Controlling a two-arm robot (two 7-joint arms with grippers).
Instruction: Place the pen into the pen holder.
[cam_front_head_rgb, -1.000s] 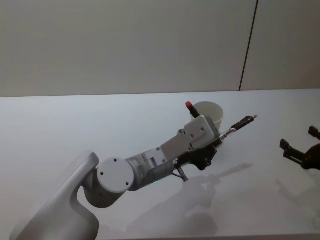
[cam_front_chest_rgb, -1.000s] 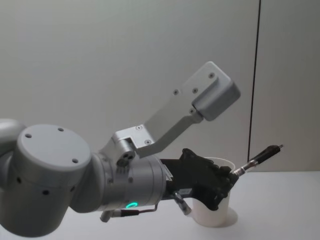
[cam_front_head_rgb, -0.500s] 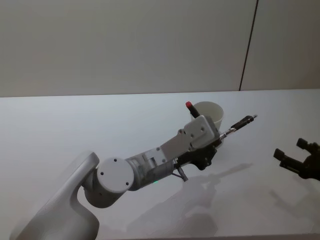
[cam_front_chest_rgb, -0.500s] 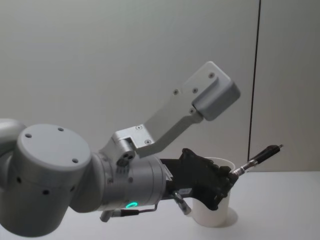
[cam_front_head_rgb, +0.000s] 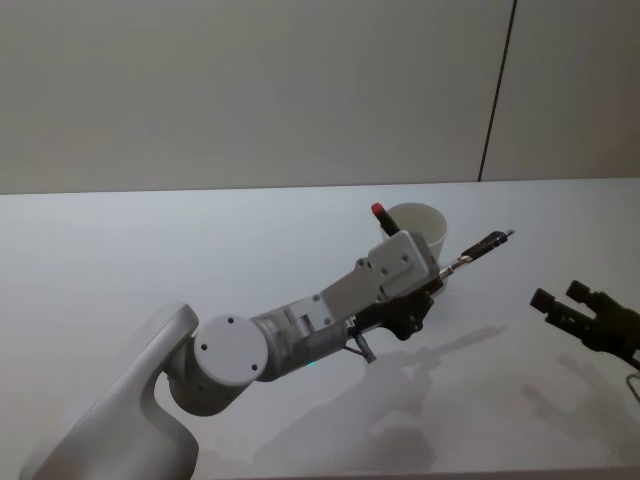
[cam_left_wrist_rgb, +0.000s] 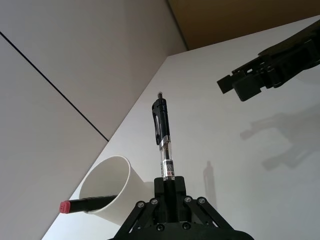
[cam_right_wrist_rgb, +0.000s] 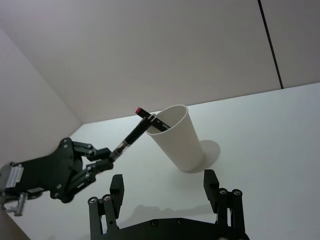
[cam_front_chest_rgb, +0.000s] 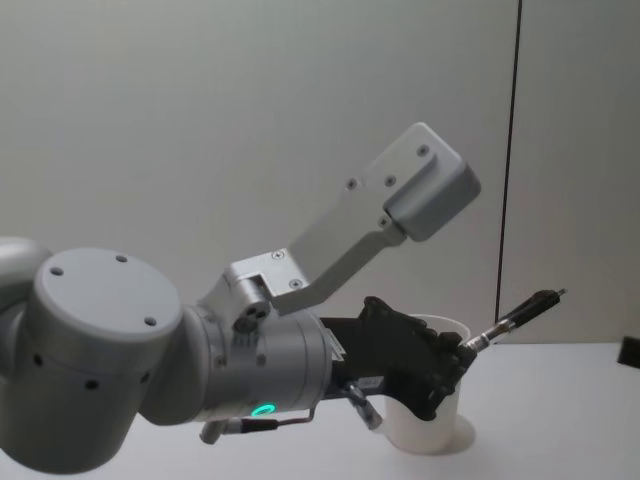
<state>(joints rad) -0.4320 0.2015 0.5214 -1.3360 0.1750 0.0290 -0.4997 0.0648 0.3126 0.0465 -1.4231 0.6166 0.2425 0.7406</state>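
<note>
My left gripper (cam_front_head_rgb: 436, 281) is shut on the pen (cam_front_head_rgb: 478, 248), a black and clear pen that slants up and to the right from the fingers. It hangs just right of and in front of the pen holder (cam_front_head_rgb: 418, 226), a white paper cup standing upright. A red-capped marker (cam_front_head_rgb: 379, 212) leans in the cup over its left rim. The left wrist view shows the pen (cam_left_wrist_rgb: 163, 140) rising from the jaws beside the cup (cam_left_wrist_rgb: 112, 185). My right gripper (cam_front_head_rgb: 572, 306) hovers open at the right, some way from the pen's tip.
A white table (cam_front_head_rgb: 150, 260) carries the cup and runs back to a plain wall. My left arm (cam_front_head_rgb: 300, 335) stretches across the middle of the table. In the chest view, its large housing (cam_front_chest_rgb: 400, 215) stands above the cup (cam_front_chest_rgb: 430, 425).
My right gripper has moved left toward the pen and cup and now shows at the chest view's right edge. The left arm and pen have stayed still.
</note>
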